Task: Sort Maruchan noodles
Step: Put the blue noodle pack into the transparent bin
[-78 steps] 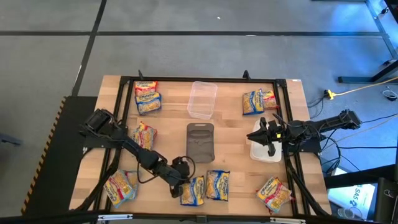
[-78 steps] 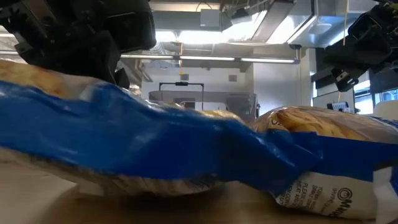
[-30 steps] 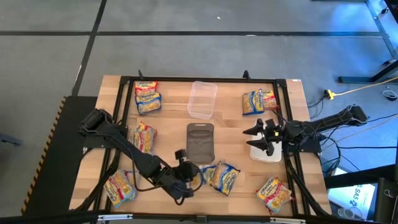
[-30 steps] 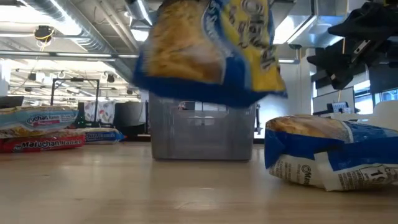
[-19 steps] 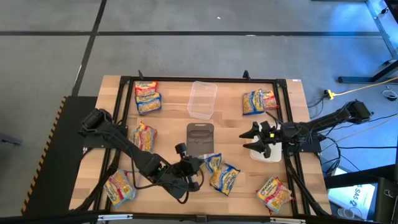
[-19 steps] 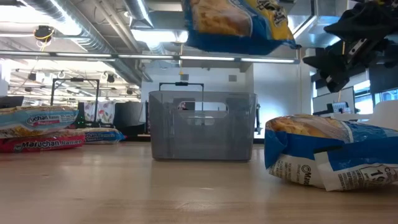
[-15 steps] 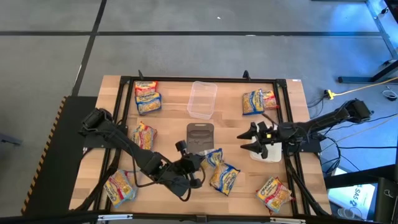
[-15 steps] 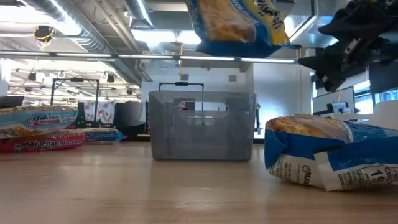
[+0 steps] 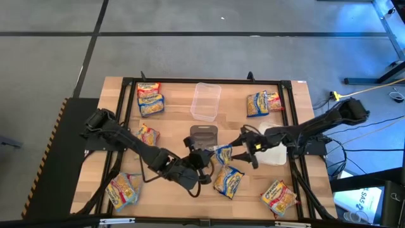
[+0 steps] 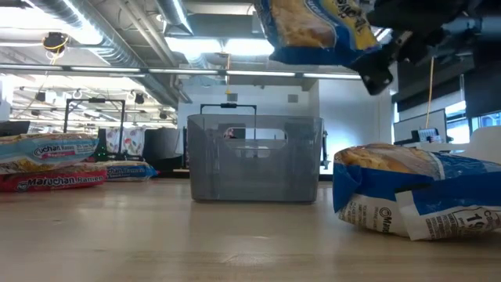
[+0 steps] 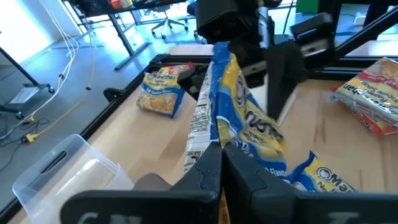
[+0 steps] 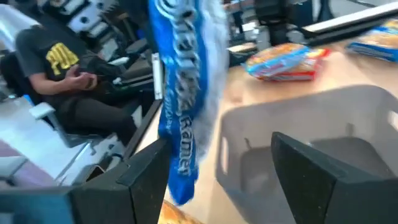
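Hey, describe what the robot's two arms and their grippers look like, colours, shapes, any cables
Both arms are dark, nearly black, built of slim jointed segments. The left gripper and right gripper each end in two flat, blocky black fingers. A small yellow patch shows on the right arm near its wrist. Black cables loop along the left arm, and more trail from the right arm's base off the table edge.
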